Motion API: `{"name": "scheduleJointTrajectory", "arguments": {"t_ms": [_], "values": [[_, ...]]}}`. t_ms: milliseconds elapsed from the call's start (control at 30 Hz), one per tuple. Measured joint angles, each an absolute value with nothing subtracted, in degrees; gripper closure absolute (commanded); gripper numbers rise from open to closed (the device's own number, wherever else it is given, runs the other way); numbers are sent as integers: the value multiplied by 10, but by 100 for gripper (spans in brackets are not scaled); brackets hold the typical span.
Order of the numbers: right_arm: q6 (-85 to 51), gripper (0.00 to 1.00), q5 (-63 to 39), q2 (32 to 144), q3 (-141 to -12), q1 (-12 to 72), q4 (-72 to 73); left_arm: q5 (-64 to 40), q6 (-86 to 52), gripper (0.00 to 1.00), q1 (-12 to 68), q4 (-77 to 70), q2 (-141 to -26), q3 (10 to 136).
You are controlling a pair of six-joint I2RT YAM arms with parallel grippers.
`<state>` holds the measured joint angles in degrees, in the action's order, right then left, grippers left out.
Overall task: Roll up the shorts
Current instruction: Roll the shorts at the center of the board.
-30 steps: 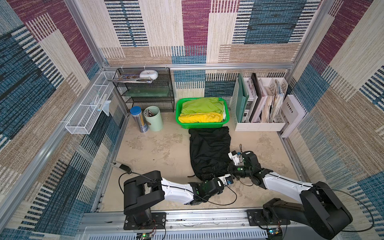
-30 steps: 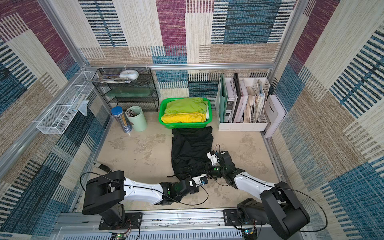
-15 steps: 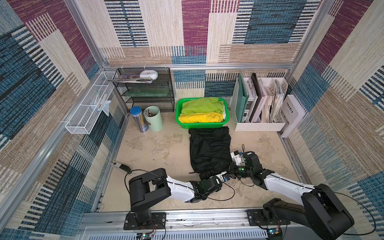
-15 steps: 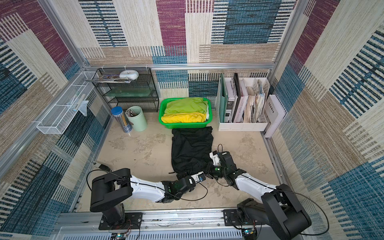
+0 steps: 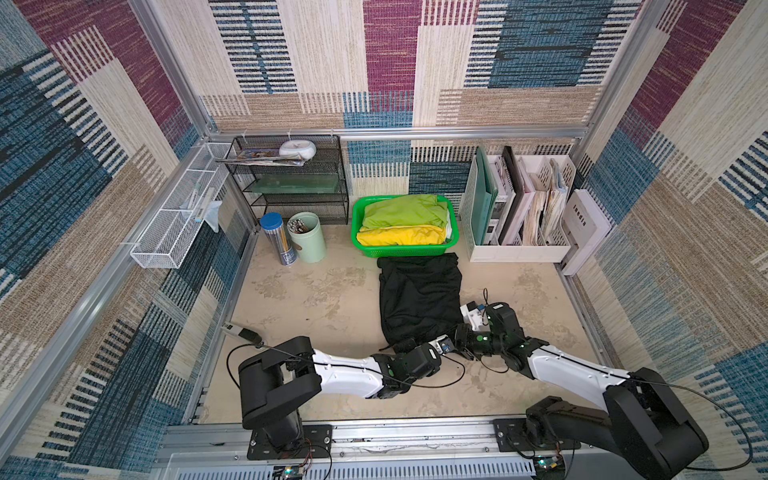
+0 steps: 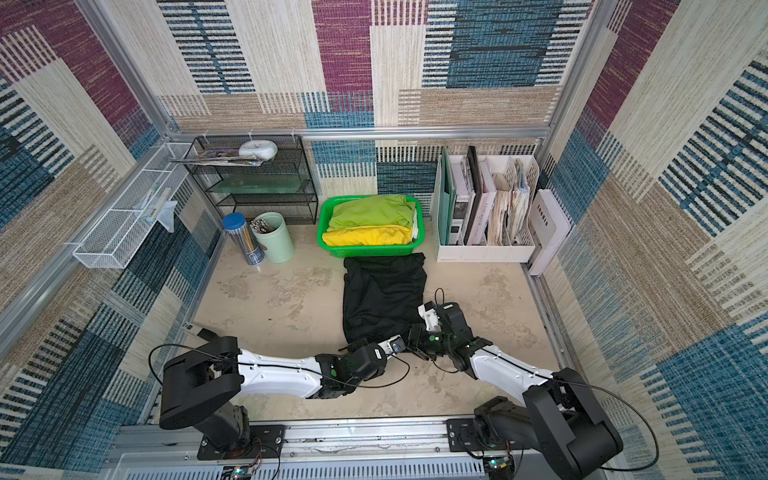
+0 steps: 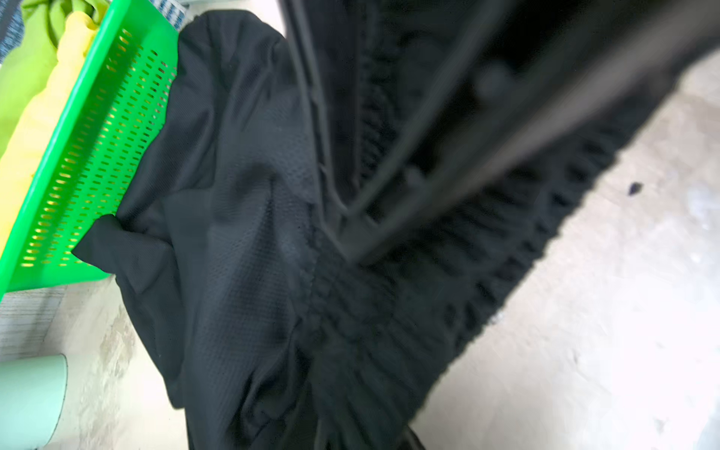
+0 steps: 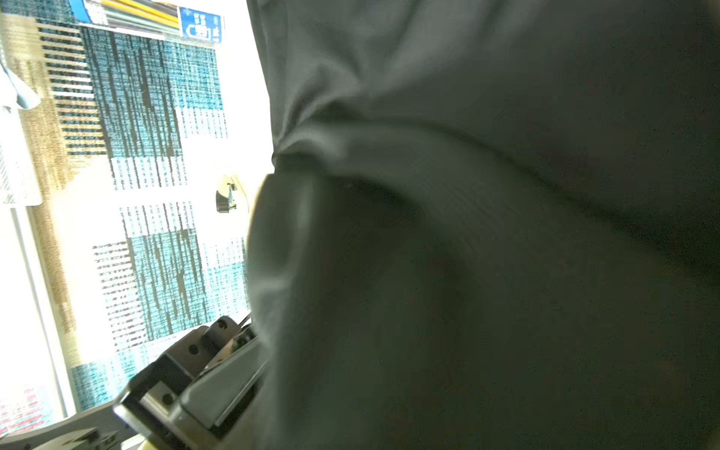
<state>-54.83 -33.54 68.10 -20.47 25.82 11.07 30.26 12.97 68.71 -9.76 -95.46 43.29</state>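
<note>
The shorts (image 5: 419, 295) lie flat on the table (image 5: 316, 291), long axis running twelve to six o'clock. The waistband is at six and the hems touch the green basket (image 5: 405, 250) at twelve. The left tool (image 5: 402, 345) pinches the waistband. For the right tool (image 5: 459, 332), I cannot tell the grip.

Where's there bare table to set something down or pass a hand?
Bare table lies left of the shorts, between the mint cup and the left arm. Another patch lies right of the shorts, before the white file organizer. Crowded: green basket against the shorts' far edge; right arm and left arm at their near edge.
</note>
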Motion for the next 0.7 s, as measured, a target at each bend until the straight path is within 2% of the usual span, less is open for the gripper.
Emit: {"name": "scheduleJointTrajectory", "arguments": {"t_ms": [233,433,700], "values": [[-484,18,-250,619,-259,250,-6,249,124,100,683,-8,-928,452],[-408,16,-155,580,-298,243,-102,171,124,100,663,85,-900,487],[-289,19,-58,480,-303,242,-152,40,130,100,604,203,-884,545]]}}
